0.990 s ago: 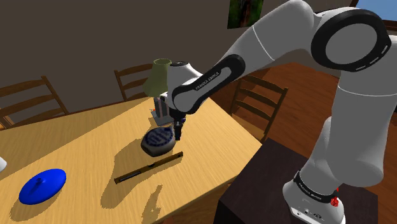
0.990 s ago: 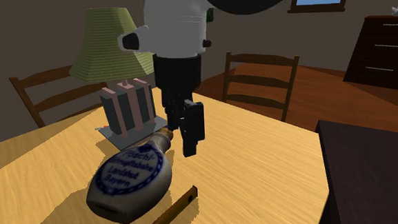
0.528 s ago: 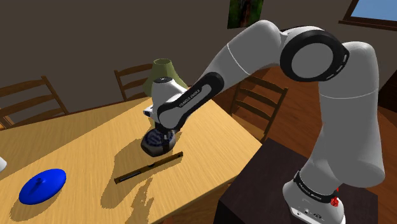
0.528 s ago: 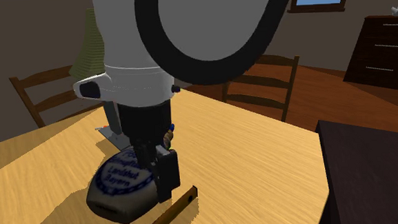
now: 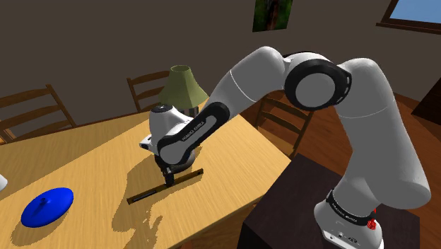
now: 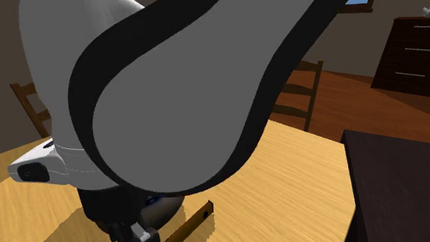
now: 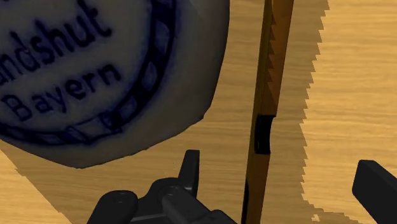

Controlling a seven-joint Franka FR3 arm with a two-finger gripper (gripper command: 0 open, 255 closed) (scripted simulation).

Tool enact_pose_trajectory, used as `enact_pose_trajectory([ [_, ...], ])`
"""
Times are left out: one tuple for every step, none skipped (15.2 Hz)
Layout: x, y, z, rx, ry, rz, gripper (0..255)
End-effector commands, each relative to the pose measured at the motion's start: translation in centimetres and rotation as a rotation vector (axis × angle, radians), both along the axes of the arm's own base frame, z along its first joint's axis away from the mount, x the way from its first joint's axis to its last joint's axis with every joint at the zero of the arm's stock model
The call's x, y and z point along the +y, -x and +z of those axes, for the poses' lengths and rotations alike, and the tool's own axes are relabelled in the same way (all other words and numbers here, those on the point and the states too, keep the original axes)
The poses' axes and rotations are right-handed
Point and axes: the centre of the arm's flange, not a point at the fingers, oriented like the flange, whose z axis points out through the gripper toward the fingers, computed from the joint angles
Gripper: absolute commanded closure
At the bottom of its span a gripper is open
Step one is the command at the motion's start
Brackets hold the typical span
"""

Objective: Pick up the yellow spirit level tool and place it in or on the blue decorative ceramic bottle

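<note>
Straddles the thin brownish spirit level (image 7: 270, 95) with gripper (image 7: 280, 184) spread wide, touching nothing. Finds it flat on the table (image 7: 356, 76), just beside the blue-lettered bottle (image 7: 95, 76). Seems off-centre, nearer one finger: risks nudging the bottle on descent, or a skewed pinch letting the level slip.

Dim brown walls (image 5: 85, 42), a window (image 5: 415, 8), wooden chairs (image 5: 32, 97) round a table (image 5: 92, 148), a dark dresser (image 6: 419, 52) beyond.

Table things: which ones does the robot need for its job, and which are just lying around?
Needed: spirit level, grey bottle with blue lettering, open tool.
Lying about: blue dish, green lamp, chairs.
</note>
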Motion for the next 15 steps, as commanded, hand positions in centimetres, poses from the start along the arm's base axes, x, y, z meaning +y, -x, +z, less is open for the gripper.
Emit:
enact_pose_trajectory([
  [0.3, -0.1, -0.9, -0.001, -0.001, 0.009, 0],
  [0.4, -0.1, -1.5, -0.001, -0.001, 0.009, 0],
  [0.5, -0.1, -2.0, -0.001, -0.001, 0.009, 0],
  [0.5, -0.1, -2.5, -0.001, -0.001, 0.009, 0],
  [0.6, -0.1, -3.0, -0.001, -0.001, 0.009, 0],
  [0.7, -0.1, -3.9, -0.001, -0.001, 0.009, 0],
  [0.7, -0.1, -3.9, -0.001, -0.001, 0.009, 0],
  [0.7, -0.1, -3.9, -0.001, -0.001, 0.009, 0],
  [0.7, -0.1, -3.9, -0.001, -0.001, 0.009, 0],
  [0.7, -0.1, -3.9, -0.001, -0.001, 0.009, 0],
  [0.7, -0.1, -3.9, -0.001, -0.001, 0.009, 0],
  [0.7, -0.1, -3.9, -0.001, -0.001, 0.009, 0],
  [0.7, -0.1, -3.9, -0.001, -0.001, 0.009, 0],
  [0.7, -0.1, -3.9, -0.001, -0.001, 0.009, 0],
  [0.7, -0.1, -3.9, -0.001, -0.001, 0.009, 255],
])
